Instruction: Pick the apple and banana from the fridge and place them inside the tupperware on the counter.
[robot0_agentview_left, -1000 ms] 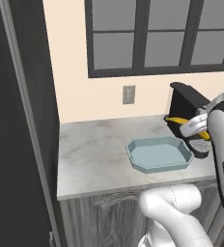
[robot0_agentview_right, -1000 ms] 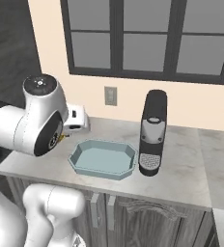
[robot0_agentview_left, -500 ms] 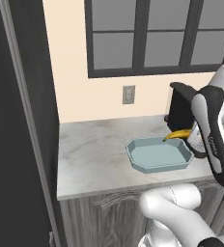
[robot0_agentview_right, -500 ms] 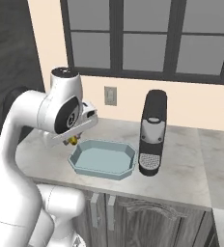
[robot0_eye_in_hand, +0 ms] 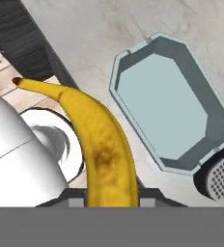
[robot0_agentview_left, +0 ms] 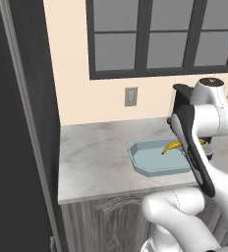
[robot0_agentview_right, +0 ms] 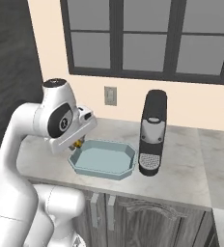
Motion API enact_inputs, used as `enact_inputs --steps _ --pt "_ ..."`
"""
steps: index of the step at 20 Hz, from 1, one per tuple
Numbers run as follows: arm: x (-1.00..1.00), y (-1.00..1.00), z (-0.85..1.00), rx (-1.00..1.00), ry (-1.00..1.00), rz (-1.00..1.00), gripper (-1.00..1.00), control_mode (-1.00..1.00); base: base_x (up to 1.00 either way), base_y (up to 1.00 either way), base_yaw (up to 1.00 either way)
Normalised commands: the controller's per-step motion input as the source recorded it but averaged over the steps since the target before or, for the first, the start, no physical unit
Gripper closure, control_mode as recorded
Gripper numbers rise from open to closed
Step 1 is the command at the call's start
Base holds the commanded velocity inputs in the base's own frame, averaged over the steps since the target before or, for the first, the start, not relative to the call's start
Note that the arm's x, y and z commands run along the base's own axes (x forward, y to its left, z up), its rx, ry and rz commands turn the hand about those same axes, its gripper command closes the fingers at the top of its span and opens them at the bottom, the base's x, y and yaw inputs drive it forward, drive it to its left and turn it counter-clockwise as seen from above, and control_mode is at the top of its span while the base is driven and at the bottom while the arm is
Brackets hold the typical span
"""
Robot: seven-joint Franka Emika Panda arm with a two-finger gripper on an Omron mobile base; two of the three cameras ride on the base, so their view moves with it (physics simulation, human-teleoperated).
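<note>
My gripper (robot0_agentview_right: 78, 143) is shut on the yellow banana (robot0_eye_in_hand: 103, 144), which hangs in the air near the tupperware's rim and does not touch it. In the left base view the banana (robot0_agentview_left: 171, 146) pokes out from behind my forearm over the light blue tupperware (robot0_agentview_left: 153, 162). Nothing lies in the tupperware (robot0_eye_in_hand: 168, 103), seen in the hand view, and it rests on the marbled counter (robot0_agentview_left: 94, 152). In the right base view the tupperware (robot0_agentview_right: 104, 160) lies just right of my hand. The apple is out of view. The fridge (robot0_agentview_left: 15, 128) is the dark grey wall at the left.
A black coffee machine (robot0_agentview_right: 152, 132) stands right beside the tupperware on its right. A wall outlet (robot0_agentview_left: 130, 96) and a dark-framed window (robot0_agentview_left: 160, 37) are behind the counter. Grey wood-grain cabinets (robot0_agentview_right: 143, 217) run below the counter's front edge.
My arm has swung round and carried the banana from off to the side to the tupperware. The gripper has stayed shut on it. The tupperware and the coffee machine have not moved.
</note>
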Motion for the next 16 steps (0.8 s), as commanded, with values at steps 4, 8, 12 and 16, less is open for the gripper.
enact_inputs --steps 4,8,12,16 --pt "0.58 0.0 -0.41 0.0 0.0 0.02 1.0 -1.0 0.0 0.0 0.0" --pt "0.56 -0.01 -0.53 -0.02 0.0 0.03 1.0 -1.0 0.0 0.0 0.0" --pt "0.57 -0.04 -0.53 -0.01 0.0 0.01 1.0 -1.0 0.0 0.0 0.0" --pt "0.49 -0.09 -0.52 0.0 0.0 0.0 1.0 -1.0 0.0 0.0 0.0"
